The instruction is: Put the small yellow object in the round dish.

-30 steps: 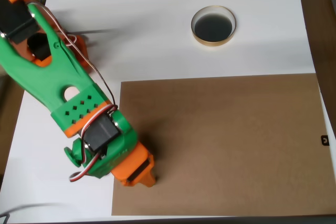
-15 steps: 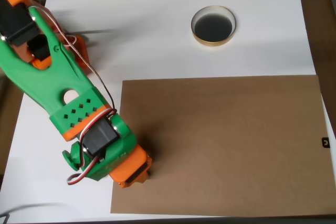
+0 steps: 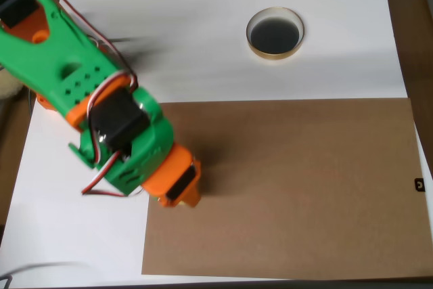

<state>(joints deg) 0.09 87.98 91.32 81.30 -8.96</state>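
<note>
Compared with half a second ago, the green and orange arm (image 3: 81,93) now sits higher in the overhead view and looks bigger, so I judge it has risen from the brown cardboard sheet (image 3: 298,187) and begun to turn toward the top of the picture. The gripper (image 3: 181,191) points down over the left part of the sheet, and its orange body covers the jaws, so I cannot tell how far they are open or whether they hold anything.

The small yellow object is not visible on the sheet or on the white desk (image 3: 203,18). Since the arm lifts away from the place where it was low, I think the object is probably between the jaws, but this is only a guess.

The round dish (image 3: 275,33) stands on the white desk above the sheet, well apart from the gripper, toward the upper right. Its dark inside looks empty. If the object is held, the carry to the dish is the step that remains.

Counted: one arm, one dish, one cardboard sheet, one small black mark (image 3: 419,182) at the right edge.
</note>
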